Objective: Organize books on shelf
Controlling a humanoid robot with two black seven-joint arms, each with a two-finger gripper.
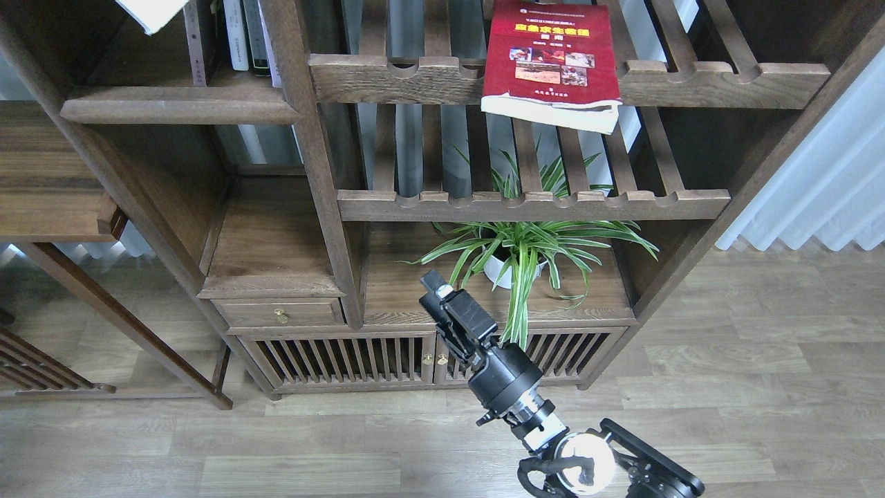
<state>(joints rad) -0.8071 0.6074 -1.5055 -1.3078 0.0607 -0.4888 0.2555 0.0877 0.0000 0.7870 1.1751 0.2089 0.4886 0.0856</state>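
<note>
Dark-brown bookcase (325,207) fills most of the view, wood floor (726,387) below it, white curtain (830,200) at 3 o'clock

Solid shelf (180,107) with the rounded lip sits at 10 o'clock. Slim upright volumes (238,38) stand on it at the back, near the post. Corner of a white book (148,10) pokes in at the top edge at 11 o'clock, above the shelf and apart from it; what holds it is out of frame

Upper slatted rack (726,76) at 12 to 1 o'clock carries the red book (550,59), lying flat, cover up, yellow title and photos visible. Its lower edge overhangs the notched front rail, page block showing white. Second slatted rack (532,204) sits below it

Spider plant (532,245) in a white pot (501,273) stands on the lower ledge just under that second rack, leaves hanging over the ledge front. Small drawer (280,312) to its 9 o'clock, slatted cabinet doors (346,360) underneath

Right arm comes in from 5 o'clock, right gripper (437,294) pointing toward 11 o'clock in front of the ledge, just left of the plant leaves. Holding nothing, touching nothing. Seen dark and end-on, so can't tell whether the fingers are apart or together

Left gripper not in frame
</note>
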